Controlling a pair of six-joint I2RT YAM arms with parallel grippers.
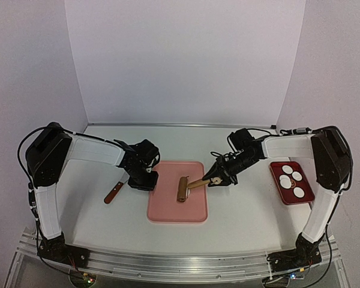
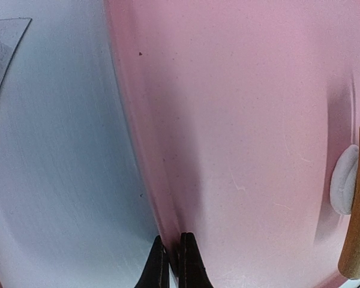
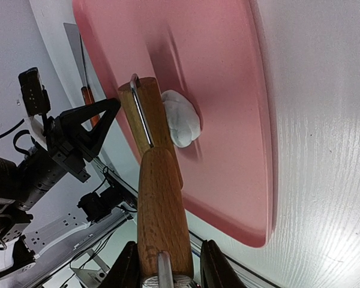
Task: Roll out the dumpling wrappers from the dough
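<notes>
The dough [image 3: 181, 118] is a small white lump on the pink board [image 1: 192, 207], pressed against the wooden rolling pin [image 1: 184, 187]. It also shows at the right edge of the left wrist view [image 2: 344, 180]. My right gripper [image 3: 165, 264] is shut on the rolling pin's handle [image 3: 162, 210], just right of the board [image 1: 215, 179]. My left gripper [image 2: 173, 258] is shut on the board's left rim [image 1: 143, 180]. Several round white wrappers [image 1: 287, 170] lie in the red tray [image 1: 306, 195] at the right.
A knife with a brown handle [image 1: 114, 193] lies on the table left of the board, beside my left gripper; its blade [image 2: 3, 54] shows in the left wrist view. White walls stand behind and on both sides.
</notes>
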